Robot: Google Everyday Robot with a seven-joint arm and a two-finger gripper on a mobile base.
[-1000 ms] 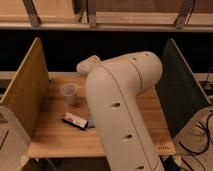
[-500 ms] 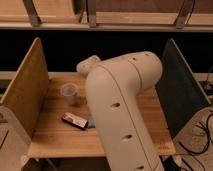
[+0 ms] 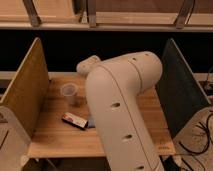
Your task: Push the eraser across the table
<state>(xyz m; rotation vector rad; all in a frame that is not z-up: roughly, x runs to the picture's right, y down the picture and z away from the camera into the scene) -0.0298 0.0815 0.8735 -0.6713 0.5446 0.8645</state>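
The eraser (image 3: 74, 119) is seen lying flat on the front left part of the counter (image 3: 55, 141), its pale top face turned up and its dark reddish-brown side turned toward the camera. Its long axis is set roughly left to right, with the right end a little nearer the front edge.

Just beside that right end, a small blue-grey object on the counter (image 3: 91, 123) can be made out at the edge of the arm. The gripper is hidden behind the arm, so it cannot be told whether it is wide or narrow, nor whether the eraser is actually touched.

A clear plastic cup (image 3: 69, 92) is stood upright behind the eraser, near it but apart from it.

Much of the counter's middle and right is covered by the large white arm (image 3: 125, 100), which is bent over from the lower right and marked with dark oval holes.

The counter is flanked by a tan wooden side panel (image 3: 25, 95) on the left and a dark side panel (image 3: 182, 90) on the right. Loose cables (image 3: 200, 136) are seen at the lower right.
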